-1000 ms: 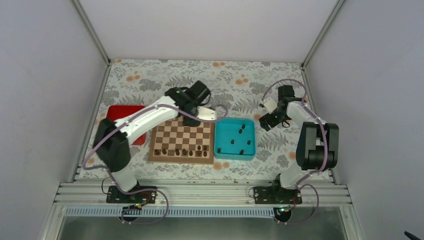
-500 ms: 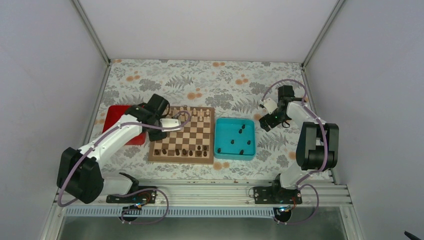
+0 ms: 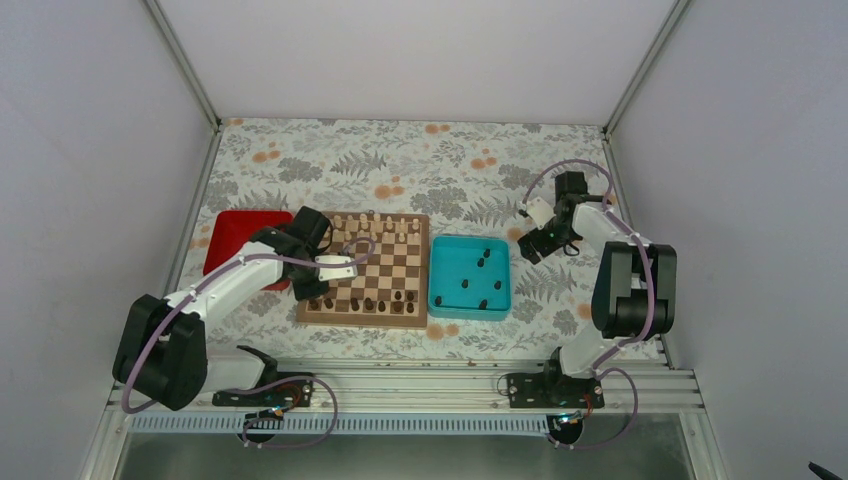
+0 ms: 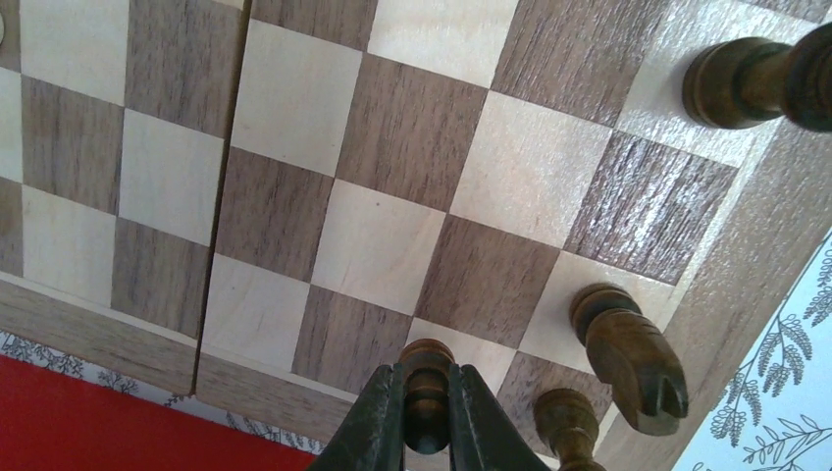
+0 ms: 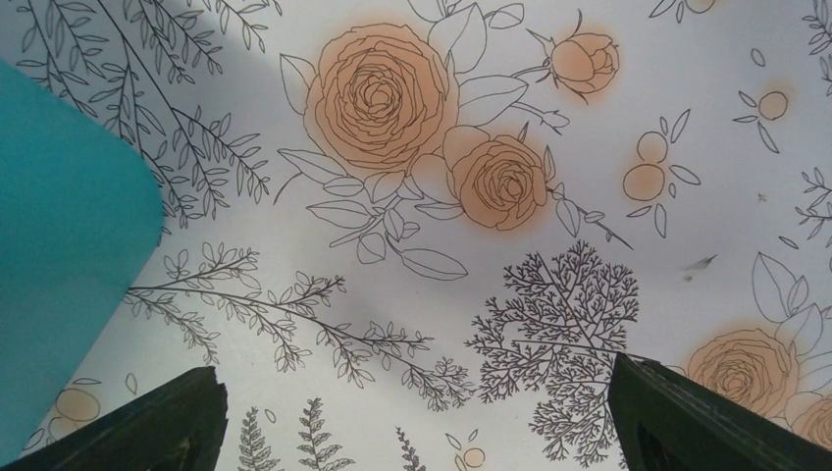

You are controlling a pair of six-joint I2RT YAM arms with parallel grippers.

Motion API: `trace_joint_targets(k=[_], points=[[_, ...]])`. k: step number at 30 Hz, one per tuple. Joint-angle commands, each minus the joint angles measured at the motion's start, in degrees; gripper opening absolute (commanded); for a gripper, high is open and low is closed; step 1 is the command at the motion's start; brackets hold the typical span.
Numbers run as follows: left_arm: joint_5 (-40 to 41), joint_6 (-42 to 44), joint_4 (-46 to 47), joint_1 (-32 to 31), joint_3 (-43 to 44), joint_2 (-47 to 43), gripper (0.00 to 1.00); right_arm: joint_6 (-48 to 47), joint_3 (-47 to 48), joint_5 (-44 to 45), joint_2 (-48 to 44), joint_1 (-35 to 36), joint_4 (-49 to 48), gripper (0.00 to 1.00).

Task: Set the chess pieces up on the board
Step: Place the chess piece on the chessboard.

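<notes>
The board point(image 3: 380, 266) lies in the middle of the table, with several dark chess pieces point(image 3: 368, 304) along its near rows. My left gripper point(image 3: 314, 291) hangs at the board's near left corner. In the left wrist view the left gripper point(image 4: 428, 412) is shut on a dark chess piece point(image 4: 428, 371), base toward the squares point(image 4: 392, 137). A dark knight point(image 4: 628, 355) and another dark piece point(image 4: 564, 420) stand just to its right. More dark pieces point(image 3: 481, 262) lie in the teal tray point(image 3: 432, 276). My right gripper point(image 3: 530, 246) stands open over the tablecloth, holding nothing point(image 5: 412, 432).
Pale pieces point(image 3: 375, 226) line the board's far edge. A red tray point(image 3: 232, 232) sits left of the board, its edge showing in the left wrist view point(image 4: 98, 424). The teal tray's corner point(image 5: 59, 245) is left of the right gripper. Grey walls enclose the flowered tablecloth.
The left arm has swung from the board's far right corner across to its near left corner, gripper still shut. The right arm has not moved.
</notes>
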State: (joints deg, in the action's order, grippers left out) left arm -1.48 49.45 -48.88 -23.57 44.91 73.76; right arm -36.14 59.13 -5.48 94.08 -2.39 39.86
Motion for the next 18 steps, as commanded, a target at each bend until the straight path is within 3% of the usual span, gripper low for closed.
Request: trace_joint_targets(k=[1,18], points=[[-2.21,-0.38,0.48,0.35,-0.5,-0.76,0.09,0.45,0.59,0.38,0.86,-0.36,-0.3,1.0],[-0.16,0.41,0.25,1.44,-2.37,-1.17,0.09,0.37,0.35,0.82,0.85,-0.42,-0.47,1.0]])
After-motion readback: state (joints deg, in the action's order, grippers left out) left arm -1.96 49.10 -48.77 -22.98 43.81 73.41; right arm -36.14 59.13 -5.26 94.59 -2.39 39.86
